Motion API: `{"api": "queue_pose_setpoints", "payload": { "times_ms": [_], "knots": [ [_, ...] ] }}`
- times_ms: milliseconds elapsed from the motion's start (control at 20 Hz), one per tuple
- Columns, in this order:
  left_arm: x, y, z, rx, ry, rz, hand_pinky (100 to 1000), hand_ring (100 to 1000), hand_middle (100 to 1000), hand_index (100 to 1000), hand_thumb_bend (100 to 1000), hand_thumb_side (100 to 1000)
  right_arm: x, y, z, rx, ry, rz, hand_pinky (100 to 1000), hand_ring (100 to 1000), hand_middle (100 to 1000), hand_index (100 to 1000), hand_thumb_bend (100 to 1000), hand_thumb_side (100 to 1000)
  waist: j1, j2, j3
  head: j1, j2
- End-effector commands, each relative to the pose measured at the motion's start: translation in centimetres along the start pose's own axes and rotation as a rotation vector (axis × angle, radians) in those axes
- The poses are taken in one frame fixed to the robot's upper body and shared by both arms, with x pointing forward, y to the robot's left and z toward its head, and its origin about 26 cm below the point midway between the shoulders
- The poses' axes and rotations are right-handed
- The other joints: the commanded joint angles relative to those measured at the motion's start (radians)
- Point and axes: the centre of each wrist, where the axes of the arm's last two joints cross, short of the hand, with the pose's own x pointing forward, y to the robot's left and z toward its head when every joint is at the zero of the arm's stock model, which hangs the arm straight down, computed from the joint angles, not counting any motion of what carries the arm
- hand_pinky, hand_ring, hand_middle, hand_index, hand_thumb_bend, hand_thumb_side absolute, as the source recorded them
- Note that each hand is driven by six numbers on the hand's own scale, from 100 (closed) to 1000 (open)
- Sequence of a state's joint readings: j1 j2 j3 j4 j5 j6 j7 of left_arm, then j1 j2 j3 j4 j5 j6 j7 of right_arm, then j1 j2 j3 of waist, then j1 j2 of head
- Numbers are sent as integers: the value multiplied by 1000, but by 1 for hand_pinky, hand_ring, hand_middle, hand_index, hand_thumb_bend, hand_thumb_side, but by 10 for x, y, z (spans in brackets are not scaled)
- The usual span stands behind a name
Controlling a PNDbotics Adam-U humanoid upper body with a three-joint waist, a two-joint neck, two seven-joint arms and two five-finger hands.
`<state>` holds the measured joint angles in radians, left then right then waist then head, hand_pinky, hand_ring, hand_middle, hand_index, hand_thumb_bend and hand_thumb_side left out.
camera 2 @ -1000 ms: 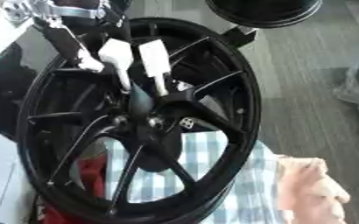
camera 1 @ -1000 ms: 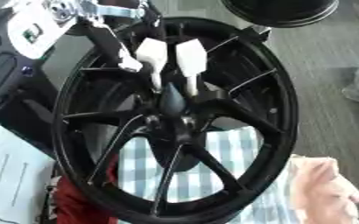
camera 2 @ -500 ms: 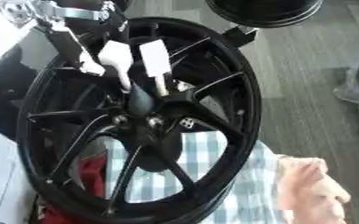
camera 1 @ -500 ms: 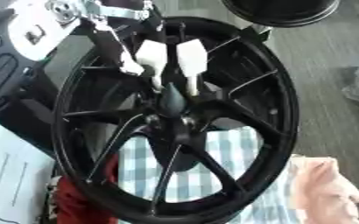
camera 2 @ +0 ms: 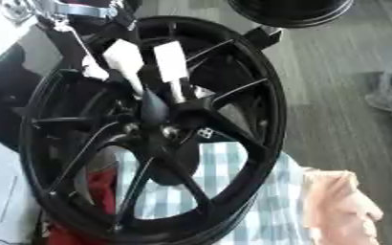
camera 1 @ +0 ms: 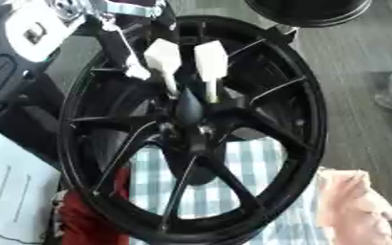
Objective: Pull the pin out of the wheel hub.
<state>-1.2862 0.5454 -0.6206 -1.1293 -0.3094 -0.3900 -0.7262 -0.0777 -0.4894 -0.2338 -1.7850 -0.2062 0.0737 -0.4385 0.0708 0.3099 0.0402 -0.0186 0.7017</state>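
Reaching into the wheel hub (camera 1: 191,136) with my left hand (camera 1: 162,55) from the upper left.

Fingertips (camera 1: 209,60) point down, at the left white-headed pin, spokes crowding both sides. One wheel stands over checked cloth (camera 1: 233,186); one pink cloth (camera 1: 354,206) lies right.

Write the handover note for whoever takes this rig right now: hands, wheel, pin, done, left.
Left hand: comes in from the upper left, white-tipped fingers reaching down to the hub. I cannot tell whether they grip anything.
Right hand: not in view.
Wheel: black, spoked, lying over a checked cloth, with a pink cloth at its lower right.
Pin: a dark pointed piece stands at the hub just under the fingers; the pin is the left white-headed piece, now tilting.
Done: hand brought to the hub.
Left: grip the pin and pull it out.
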Motion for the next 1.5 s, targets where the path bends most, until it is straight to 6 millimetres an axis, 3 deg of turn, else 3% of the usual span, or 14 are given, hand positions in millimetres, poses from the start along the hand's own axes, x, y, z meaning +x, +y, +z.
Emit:
{"api": "queue_pose_setpoints", "payload": {
  "times_ms": [50, 450, 750, 1050, 1250, 1500],
  "knots": [
    [2, 24, 20, -127, -87, -162, 576, 500, 435, 464, 267, 100, 8, -5, -5, 3, -26, 20, 718, 705, 690, 912, 100, 697, -3, -19, 1, 4, 4],
    [15, 51, 37, -34, -78, -167, 551, 474, 390, 419, 301, 100, 8, -6, -5, 1, -27, 21, 718, 705, 690, 912, 100, 698, -2, -21, 3, 3, 8],
    [19, 71, 71, 85, -64, -113, 547, 469, 384, 416, 280, 100, 7, -7, -5, -4, -24, 24, 718, 705, 690, 913, 100, 699, -1, -22, 10, -1, 12],
    [5, 70, 151, 251, 29, 40, 544, 467, 380, 413, 225, 100, 7, -10, -4, -24, -25, 28, 718, 705, 690, 913, 100, 698, 0, -20, 25, -12, 16],
    [-11, 46, 212, 332, 139, 168, 542, 465, 376, 409, 161, 100, 6, -12, -4, -37, -26, 32, 718, 706, 690, 913, 100, 698, -1, -17, 33, -16, 14],
    [-29, 10, 271, 387, 308, 306, 556, 475, 379, 409, 101, 100, 6, -14, -4, -51, -28, 32, 718, 706, 691, 913, 100, 693, -4, -13, 39, -8, 9]
  ]
}}
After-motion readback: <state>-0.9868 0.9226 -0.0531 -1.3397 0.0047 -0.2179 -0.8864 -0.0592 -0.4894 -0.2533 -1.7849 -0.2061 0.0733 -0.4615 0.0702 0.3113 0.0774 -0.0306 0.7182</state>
